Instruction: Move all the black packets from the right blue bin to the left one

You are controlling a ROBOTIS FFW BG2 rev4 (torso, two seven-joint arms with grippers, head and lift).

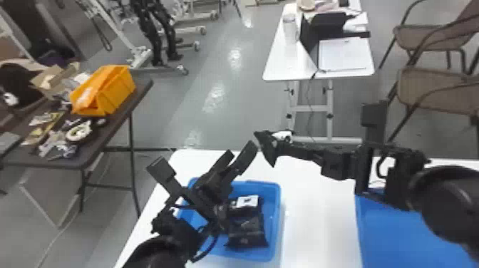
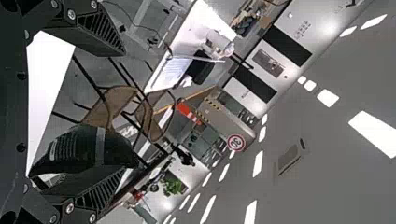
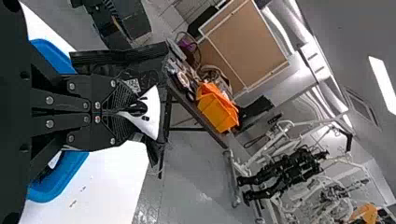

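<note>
In the head view, my left gripper (image 1: 242, 149) is open above the far side of the left blue bin (image 1: 276, 221). My right gripper (image 1: 285, 140), to its right, is shut on a black packet (image 1: 267, 149) with a white label. The packet is close to the left fingertips. Black packets (image 1: 246, 230) lie inside the left bin; the right blue bin (image 1: 399, 238) is partly hidden under the right arm. In the left wrist view, the packet (image 2: 77, 150) shows between the spread fingers of my left gripper (image 2: 128, 107). My right gripper (image 3: 133, 109) pinches the packet's labelled part (image 3: 152, 112).
Both bins stand on a white table (image 1: 313, 217). A dark side table (image 1: 142, 85) with an orange bin (image 1: 119, 92) and clutter is at the left. Another white table (image 1: 281, 67) and chairs (image 1: 427, 87) stand farther back.
</note>
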